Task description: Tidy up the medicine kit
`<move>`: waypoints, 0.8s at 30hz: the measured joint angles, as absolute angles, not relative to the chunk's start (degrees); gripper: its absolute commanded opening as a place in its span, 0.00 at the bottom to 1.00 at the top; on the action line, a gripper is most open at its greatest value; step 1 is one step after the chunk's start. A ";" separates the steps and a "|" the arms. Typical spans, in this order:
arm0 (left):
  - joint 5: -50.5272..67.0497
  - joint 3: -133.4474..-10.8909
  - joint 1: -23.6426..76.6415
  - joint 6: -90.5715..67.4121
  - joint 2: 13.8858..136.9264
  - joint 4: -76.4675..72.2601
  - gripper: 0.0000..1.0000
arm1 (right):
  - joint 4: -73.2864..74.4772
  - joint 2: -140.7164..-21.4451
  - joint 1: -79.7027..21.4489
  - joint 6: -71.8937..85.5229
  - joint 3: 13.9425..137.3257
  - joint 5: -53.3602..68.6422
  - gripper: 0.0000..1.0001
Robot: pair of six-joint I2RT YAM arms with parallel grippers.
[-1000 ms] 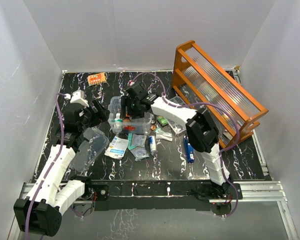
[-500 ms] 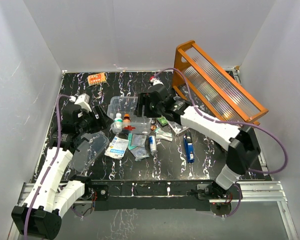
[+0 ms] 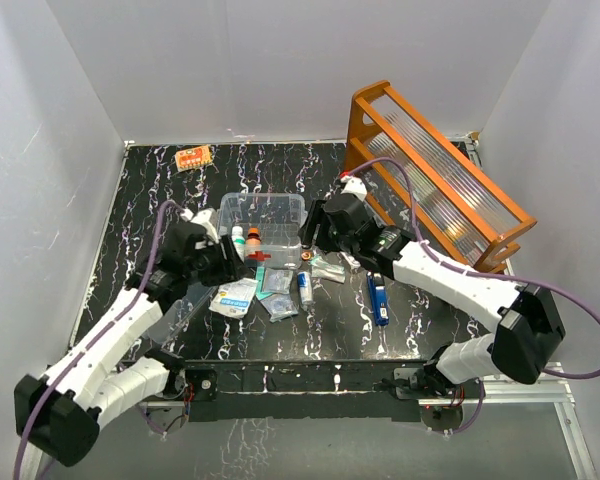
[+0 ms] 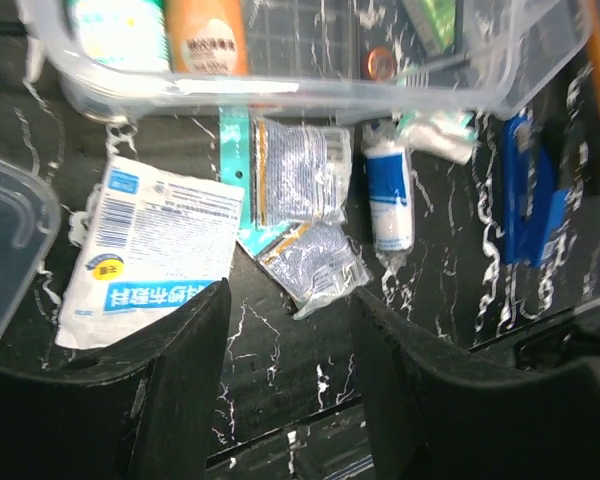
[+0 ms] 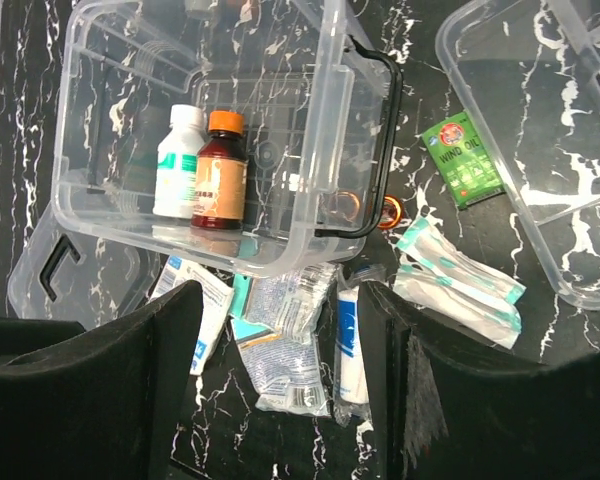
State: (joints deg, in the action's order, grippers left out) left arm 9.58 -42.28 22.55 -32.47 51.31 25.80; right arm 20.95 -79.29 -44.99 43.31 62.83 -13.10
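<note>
The medicine kit box [image 3: 263, 220], clear with a red cross on its front, stands mid-table and holds a white bottle [image 5: 178, 163] and a brown bottle with an orange cap [image 5: 218, 170]. Its clear lid [image 5: 60, 265] with a dark handle lies left of it. My left gripper [image 3: 228, 264] is open and empty at the box's front left corner, above a white packet [image 4: 150, 250] and foil sachets [image 4: 315, 265]. My right gripper [image 3: 315, 230] is open and empty at the box's right side, above the sachets [image 5: 290, 330] and a blue-and-white tube [image 5: 350, 340].
A green sachet [image 5: 463, 158], swab packets [image 5: 460, 280] and a small orange ring [image 5: 390, 212] lie right of the box. A blue item [image 3: 378, 298] lies nearer. The orange rack [image 3: 430, 175] stands at the back right, and an orange pill pack [image 3: 193, 157] at the back left.
My right gripper has pulled back from over the box to its right side. My left arm has swung right, from the lid to the box's front left corner.
</note>
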 measured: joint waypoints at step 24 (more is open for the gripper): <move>-19.94 -39.27 48.12 -35.31 74.74 21.82 0.43 | 17.80 -77.43 -43.38 46.61 56.34 -16.40 0.57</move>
